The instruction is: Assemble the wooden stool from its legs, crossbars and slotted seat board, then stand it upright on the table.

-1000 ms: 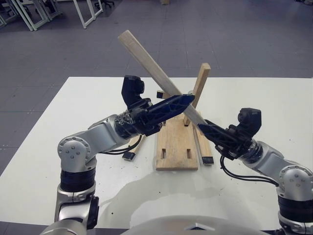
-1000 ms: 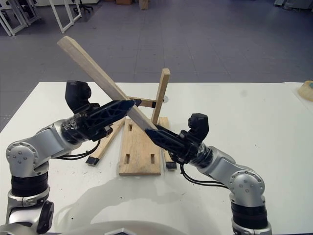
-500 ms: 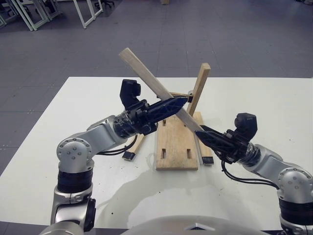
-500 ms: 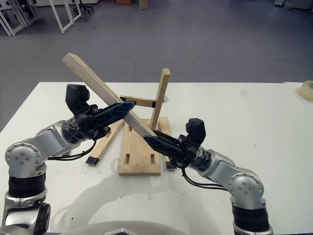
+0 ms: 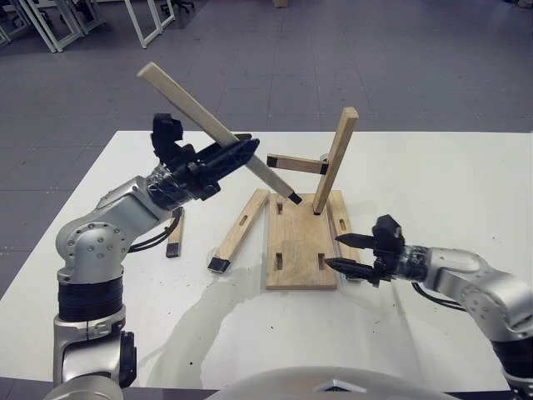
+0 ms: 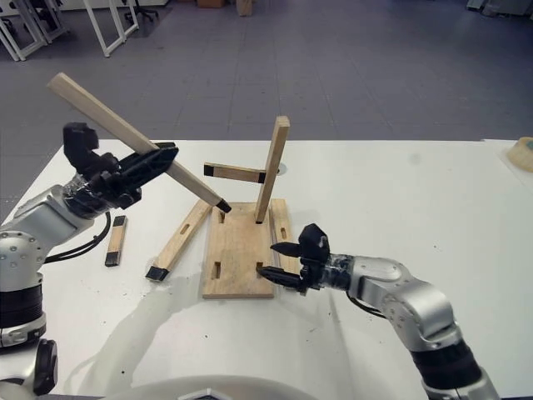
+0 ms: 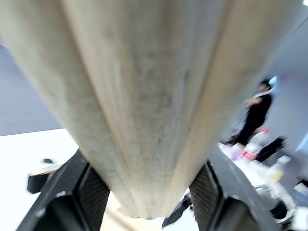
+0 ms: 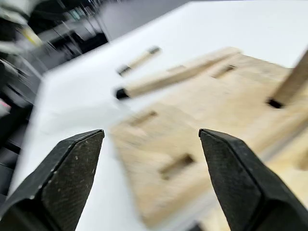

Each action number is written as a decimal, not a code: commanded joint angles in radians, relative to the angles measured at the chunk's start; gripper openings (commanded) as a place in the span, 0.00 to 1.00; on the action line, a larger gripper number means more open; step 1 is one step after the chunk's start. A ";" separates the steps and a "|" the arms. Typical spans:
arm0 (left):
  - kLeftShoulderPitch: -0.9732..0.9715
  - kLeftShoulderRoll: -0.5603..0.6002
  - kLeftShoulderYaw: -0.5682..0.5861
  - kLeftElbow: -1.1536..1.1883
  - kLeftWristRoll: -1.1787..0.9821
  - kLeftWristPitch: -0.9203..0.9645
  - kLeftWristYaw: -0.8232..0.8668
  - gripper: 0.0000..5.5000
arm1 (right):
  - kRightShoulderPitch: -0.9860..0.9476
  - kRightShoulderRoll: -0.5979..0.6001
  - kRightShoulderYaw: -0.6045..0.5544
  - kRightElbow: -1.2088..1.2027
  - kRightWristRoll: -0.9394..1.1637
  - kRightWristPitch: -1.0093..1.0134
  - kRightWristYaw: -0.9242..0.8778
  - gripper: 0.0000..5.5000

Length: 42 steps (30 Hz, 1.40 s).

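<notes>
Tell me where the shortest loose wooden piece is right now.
In the left eye view, the short wooden piece lies flat on the table on the robot's left, apart from the loose leg beside the seat board.

Your left arm [image 5: 125, 204] is bent at the elbow, w/ the forearm angled up & fwd and the wrist held high. The left gripper [image 5: 240, 147] is clamped on a wooden leg [image 5: 179, 93], one finger on each side of it, tips pointing toward centre. The leg slants through the grip, upper end high on your left.

Your right arm [image 5: 466, 271] sits low, forearm approx level, reaching in from the right. The right gripper [image 5: 333, 252] points left, its fingers [image 8: 62, 178] spread wide apart.
</notes>
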<state>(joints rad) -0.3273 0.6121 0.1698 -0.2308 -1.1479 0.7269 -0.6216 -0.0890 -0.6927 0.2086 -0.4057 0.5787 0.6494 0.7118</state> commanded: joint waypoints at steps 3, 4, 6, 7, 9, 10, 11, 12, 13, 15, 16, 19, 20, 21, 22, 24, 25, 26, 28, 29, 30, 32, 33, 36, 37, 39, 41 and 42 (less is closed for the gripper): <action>0.052 -0.001 -0.028 0.004 0.185 -0.069 -0.041 0.37 | -0.175 -0.056 0.281 0.080 -0.486 -0.252 0.033 0.66; 0.049 -0.002 -0.027 0.012 0.204 -0.074 -0.044 0.37 | -0.211 -0.062 0.335 0.109 -0.558 -0.304 0.072 0.66; 0.040 -0.003 -0.028 0.026 0.232 -0.081 -0.054 0.37 | -0.266 -0.089 0.419 0.162 -0.696 -0.408 0.148 0.66; 0.036 -0.004 -0.027 0.029 0.240 -0.081 -0.060 0.37 | -0.295 -0.108 0.458 0.192 -0.771 -0.475 0.188 0.66; 0.031 -0.010 -0.023 0.030 0.251 -0.079 -0.066 0.37 | -0.353 -0.123 0.513 0.253 -0.885 -0.603 0.248 0.66; 0.032 -0.013 -0.024 0.029 0.257 -0.079 -0.069 0.37 | -0.391 -0.132 0.543 0.287 -0.948 -0.699 0.276 0.66; 0.033 -0.015 -0.027 0.028 0.263 -0.078 -0.074 0.37 | -0.420 -0.139 0.564 0.313 -0.981 -0.793 0.307 0.66; 0.035 -0.013 -0.042 0.026 0.273 -0.077 -0.092 0.37 | -0.437 -0.159 0.577 0.327 -0.987 -0.892 0.347 0.66; 0.035 -0.014 -0.054 0.026 0.282 -0.076 -0.105 0.37 | -0.444 -0.171 0.580 0.339 -0.985 -0.960 0.373 0.66; 0.041 -0.020 -0.105 0.026 0.317 -0.096 -0.167 0.37 | -0.429 -0.254 0.564 0.330 -0.942 -1.120 0.429 0.66; 0.046 -0.022 -0.126 0.028 0.339 -0.112 -0.191 0.37 | -0.423 -0.290 0.553 0.331 -0.927 -1.181 0.447 0.66; 0.066 -0.038 -0.170 0.041 0.402 -0.170 -0.248 0.37 | -0.406 -0.358 0.512 0.375 -0.913 -1.294 0.473 0.66; 0.081 -0.043 -0.185 0.040 0.422 -0.190 -0.267 0.37 | -0.401 -0.372 0.497 0.405 -0.922 -1.319 0.469 0.66; 0.097 -0.045 -0.195 0.034 0.434 -0.201 -0.282 0.37 | -0.397 -0.378 0.485 0.428 -0.926 -1.335 0.468 0.66; 0.118 -0.048 -0.203 0.020 0.439 -0.203 -0.289 0.37 | -0.391 -0.376 0.472 0.435 -0.924 -1.339 0.467 0.66; 0.159 -0.054 -0.206 -0.024 0.427 -0.189 -0.293 0.37 | -0.377 -0.360 0.453 0.428 -0.917 -1.333 0.467 0.66; 0.176 -0.059 -0.206 -0.040 0.428 -0.187 -0.286 0.37 | -0.366 -0.353 0.446 0.422 -0.916 -1.330 0.467 0.66; 0.189 -0.074 -0.208 -0.043 0.436 -0.193 -0.269 0.37 | -0.355 -0.349 0.440 0.419 -0.917 -1.328 0.465 0.66; 0.200 -0.102 -0.208 -0.040 0.447 -0.200 -0.242 0.37 | -0.339 -0.346 0.429 0.411 -0.917 -1.321 0.467 0.66; 0.209 -0.120 -0.207 -0.039 0.450 -0.203 -0.224 0.37 | -0.333 -0.344 0.424 0.407 -0.917 -1.317 0.470 0.66; 0.220 -0.141 -0.206 -0.035 0.454 -0.204 -0.202 0.37 | -0.328 -0.342 0.419 0.404 -0.917 -1.314 0.473 0.66; 0.242 -0.171 -0.207 -0.025 0.472 -0.208 -0.165 0.37 | -0.321 -0.339 0.411 0.401 -0.917 -1.311 0.477 0.66; 0.251 -0.180 -0.206 -0.022 0.478 -0.207 -0.154 0.37 | -0.319 -0.338 0.407 0.399 -0.917 -1.310 0.478 0.66; 0.276 -0.198 -0.214 0.012 0.506 -0.212 -0.140 0.37 | -0.314 -0.335 0.399 0.397 -0.918 -1.310 0.483 0.66; 0.282 -0.201 -0.217 0.031 0.519 -0.220 -0.136 0.37 | -0.312 -0.334 0.395 0.396 -0.918 -1.311 0.484 0.66; 0.283 -0.210 -0.222 0.077 0.542 -0.239 -0.134 0.37 | -0.308 -0.329 0.389 0.396 -0.921 -1.312 0.485 0.66; 0.288 -0.213 -0.240 0.110 0.565 -0.248 -0.134 0.37 | -0.305 -0.320 0.387 0.392 -0.921 -1.308 0.486 0.66; 0.290 -0.210 -0.250 0.117 0.577 -0.252 -0.135 0.37 | -0.304 -0.317 0.385 0.391 -0.920 -1.306 0.487 0.66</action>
<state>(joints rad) -0.0584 0.3923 -0.0466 -0.1607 -0.6462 0.4531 -0.7771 -0.4323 -1.0261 0.5682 -0.0221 -0.3134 -0.6601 1.1715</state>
